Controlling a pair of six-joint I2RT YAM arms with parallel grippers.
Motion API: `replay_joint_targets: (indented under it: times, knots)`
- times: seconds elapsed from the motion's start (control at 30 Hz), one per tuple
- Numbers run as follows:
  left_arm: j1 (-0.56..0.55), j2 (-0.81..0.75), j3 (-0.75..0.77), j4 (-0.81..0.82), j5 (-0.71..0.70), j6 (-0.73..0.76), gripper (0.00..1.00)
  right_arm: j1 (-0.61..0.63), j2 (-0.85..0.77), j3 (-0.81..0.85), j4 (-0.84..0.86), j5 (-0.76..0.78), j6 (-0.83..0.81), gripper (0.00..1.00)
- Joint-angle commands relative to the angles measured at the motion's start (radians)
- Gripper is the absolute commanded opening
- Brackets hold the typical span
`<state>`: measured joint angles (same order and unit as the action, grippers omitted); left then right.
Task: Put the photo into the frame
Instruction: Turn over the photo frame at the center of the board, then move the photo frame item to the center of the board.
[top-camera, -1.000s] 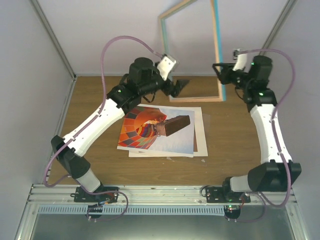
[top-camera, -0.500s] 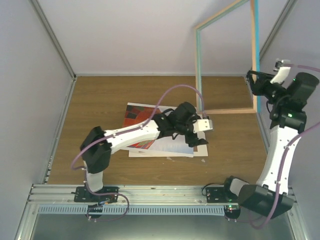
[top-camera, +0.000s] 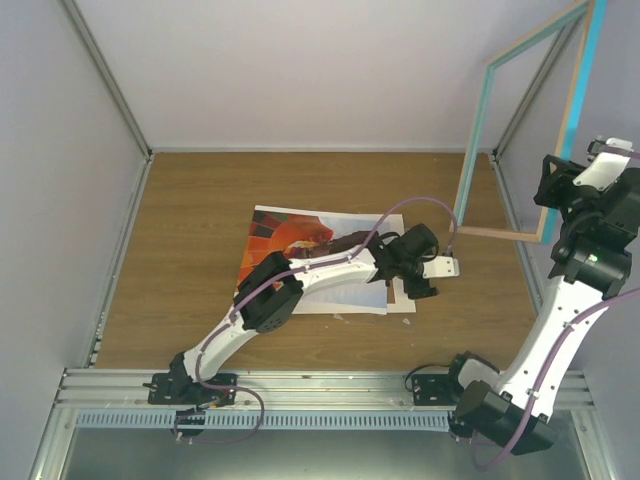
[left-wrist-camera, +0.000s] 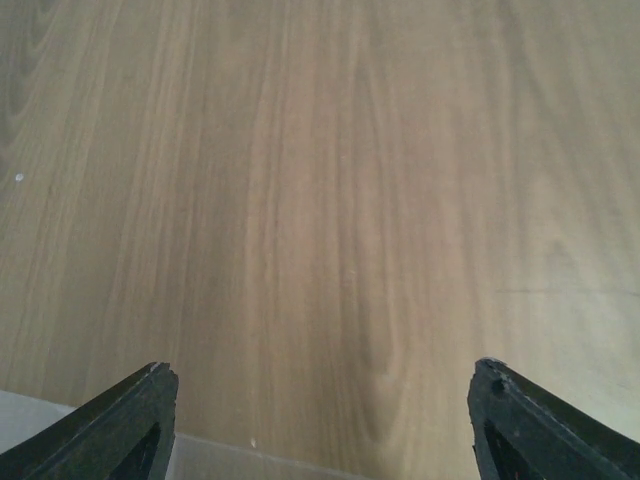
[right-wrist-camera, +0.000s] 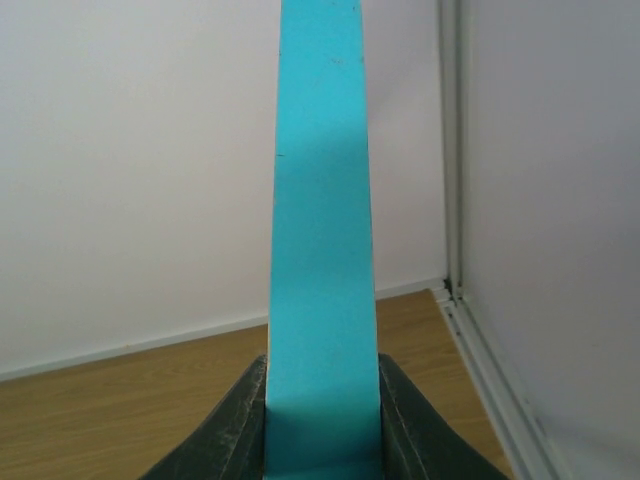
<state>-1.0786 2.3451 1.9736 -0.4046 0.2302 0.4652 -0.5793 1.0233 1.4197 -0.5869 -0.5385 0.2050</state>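
Right hand (right-wrist-camera: 322, 410) clamps the frame (top-camera: 472, 140); left hand (left-wrist-camera: 320, 400), jaws apart, hovers beside the photo (top-camera: 295, 235). The frame should descend square to the print.

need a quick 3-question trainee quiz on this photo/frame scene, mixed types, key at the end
1. True or false: the right end effector is shut on the frame.
2. What does the left end effector hold?
3. The photo is: A) lying flat under the left arm; B) inside the frame; C) gripped by the left end effector.

Key: 1 true. 2 nothing; it is open over bare table. 3 A.
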Motion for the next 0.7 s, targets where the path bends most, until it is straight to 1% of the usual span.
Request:
replay_joint_targets:
  times: [0.0,0.17,0.3,0.4,0.67]
  knots:
    - [-0.018,0.114,0.121,-0.008,-0.116,0.029,0.80,-0.005,-0.029,0.043,0.052,0.079,-0.049,0.01]
    - [-0.023,0.211,0.195,-0.021,-0.218,0.088,0.81,-0.005,-0.024,0.039,0.051,0.077,-0.063,0.01]
    - [-0.022,0.249,0.190,-0.039,-0.324,0.139,0.81,-0.005,-0.018,0.028,0.047,0.056,-0.075,0.01]
    - [-0.013,0.236,0.138,-0.043,-0.370,0.157,0.80,-0.005,-0.013,0.014,0.042,0.034,-0.083,0.01]
    - [0.048,0.114,-0.076,-0.021,-0.391,0.151,0.76,-0.005,-0.009,-0.020,0.035,-0.007,-0.080,0.01]
